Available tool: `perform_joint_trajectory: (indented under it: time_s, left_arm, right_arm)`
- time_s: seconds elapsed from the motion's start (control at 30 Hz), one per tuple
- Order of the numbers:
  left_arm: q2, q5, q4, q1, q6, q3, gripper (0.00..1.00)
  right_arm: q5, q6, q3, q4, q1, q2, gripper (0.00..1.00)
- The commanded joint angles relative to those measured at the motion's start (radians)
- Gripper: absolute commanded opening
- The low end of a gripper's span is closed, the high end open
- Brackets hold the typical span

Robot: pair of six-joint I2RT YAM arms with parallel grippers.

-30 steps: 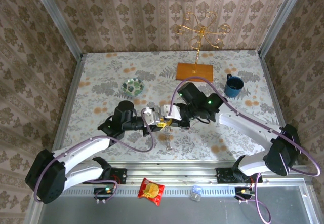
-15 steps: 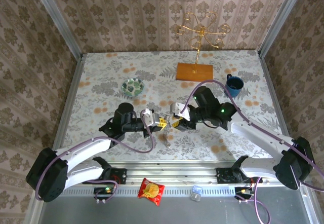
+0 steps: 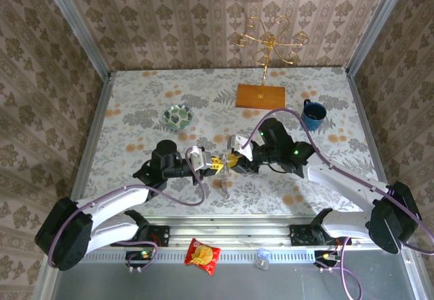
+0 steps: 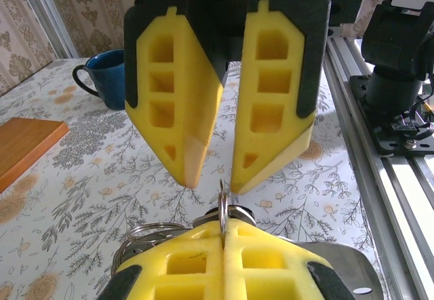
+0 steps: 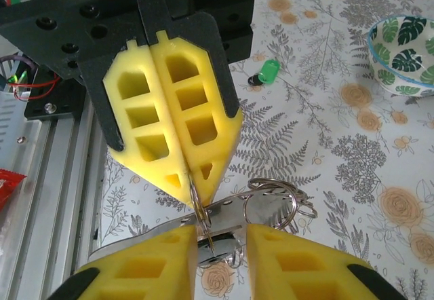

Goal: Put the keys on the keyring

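- The left tool (image 5: 192,178) has its pads pressed together on the thin edge of one metal ring of the key cluster (image 5: 274,195), and holds it up off the table (image 5: 325,130).
- The right tool (image 4: 211,178) faces it tip to tip. Its jaws stand apart, one on each side of the pinched ring, and grip nothing.
- The rest of the cluster, more rings and a flat silver blade, hangs just beside the left tool's tips and reaches in between the right tool's fingers.
- In the top view a thin strand (image 3: 224,182) hangs below the two tools. It may be the keyring's strap, but it is too fine to tell.
- The green-headed key (image 5: 270,70) lies on the table, well apart from the cluster and nearer the patterned bowl (image 5: 371,42).
- Risk: the left tool's hold is on a narrow edge, so a push from the closing right tool could twist the ring out and drop the cluster.
- Risk: the tips are very close, so a slightly skewed approach could knock foam against foam rather than meet the ring.
- Risk: loose rings could catch between the right tool's fingers and be dragged along.
- Risk: the green-headed key could be left off the ring, since it lies separately.
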Motion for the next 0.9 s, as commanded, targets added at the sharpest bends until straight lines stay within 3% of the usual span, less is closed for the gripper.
perform_joint_trajectory:
  time_s: [0.0,0.17,0.37,0.57,0.77,0.87]
  left_arm:
    - [-0.006,0.024,0.061,-0.006,-0.015,-0.008,0.00]
    - [-0.006,0.023,0.071,-0.007,-0.016,-0.012,0.00]
    - [-0.007,0.022,0.073,-0.006,-0.017,-0.013,0.00]
    - [-0.006,0.026,0.073,-0.007,-0.013,-0.013,0.00]
    - [0.005,0.029,0.077,-0.006,-0.016,-0.012,0.00]
    - [0.012,0.029,0.091,-0.006,-0.022,-0.013,0.00]
  right_arm:
    - [-0.029,0.002,0.009,0.010,-0.002,0.009,0.20]
    - [-0.031,-0.007,0.005,-0.006,-0.002,0.011,0.16]
    - [-0.021,-0.017,0.012,-0.032,-0.014,0.013,0.00]
    - [-0.001,-0.020,-0.001,-0.065,-0.032,0.033,0.00]
    - [-0.079,0.049,-0.016,0.023,-0.032,0.052,0.00]
    - [-0.103,0.072,-0.028,0.078,-0.032,0.043,0.07]
